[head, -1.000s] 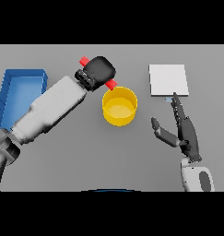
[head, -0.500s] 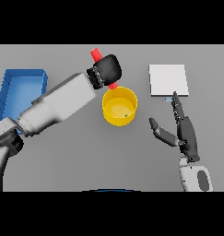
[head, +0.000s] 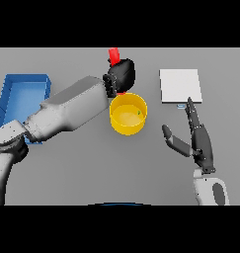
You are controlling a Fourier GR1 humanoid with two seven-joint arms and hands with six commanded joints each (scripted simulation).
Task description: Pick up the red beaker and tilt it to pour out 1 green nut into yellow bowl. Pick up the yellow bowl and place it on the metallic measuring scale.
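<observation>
Left hand (head: 122, 74) grips tilted red beaker (head: 113, 55) over yellow bowl (head: 128, 115)

Red beaker (head: 114, 55): mostly hidden behind left hand (head: 122, 74); only the top end and a sliver under the hand show, so tilt angle and contents can't be read. Tiny green speck in yellow bowl (head: 127, 115), too small to tell if it's a nut. Bowl's back rim slightly covered by left hand. Blue tray (head: 22, 85): right and lower parts hidden by arm. Small mark at scale (head: 180, 85) front edge unreadable.
</observation>
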